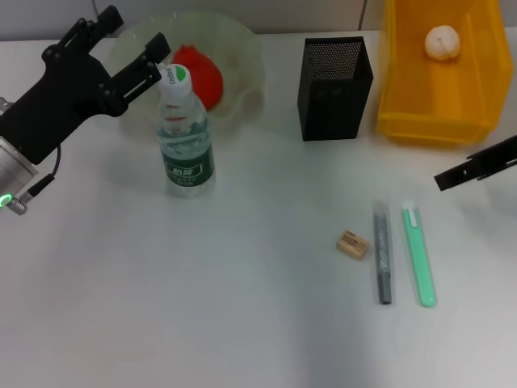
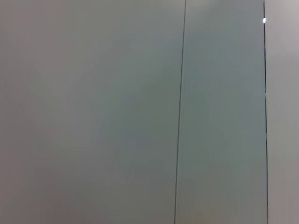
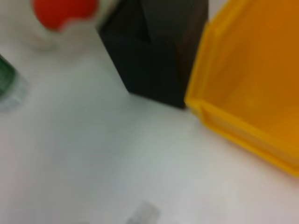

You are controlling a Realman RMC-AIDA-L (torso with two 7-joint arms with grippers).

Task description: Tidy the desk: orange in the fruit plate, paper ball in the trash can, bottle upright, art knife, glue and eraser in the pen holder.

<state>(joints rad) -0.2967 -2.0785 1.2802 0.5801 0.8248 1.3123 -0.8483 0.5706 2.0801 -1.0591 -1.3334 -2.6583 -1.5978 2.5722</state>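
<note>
Where mesh pen holder point(image 1: 334, 89) stands, ribbed bottle point(image 1: 185, 139)

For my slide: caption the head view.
Orange plated, bottle upright, eraser still out; left pincer open.

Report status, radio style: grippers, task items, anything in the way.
Left gripper open, above the fruit plate beside the upright bottle. Right gripper near the trash can. Eraser and two sticks on the desk, pen holder unobstructed.
</note>
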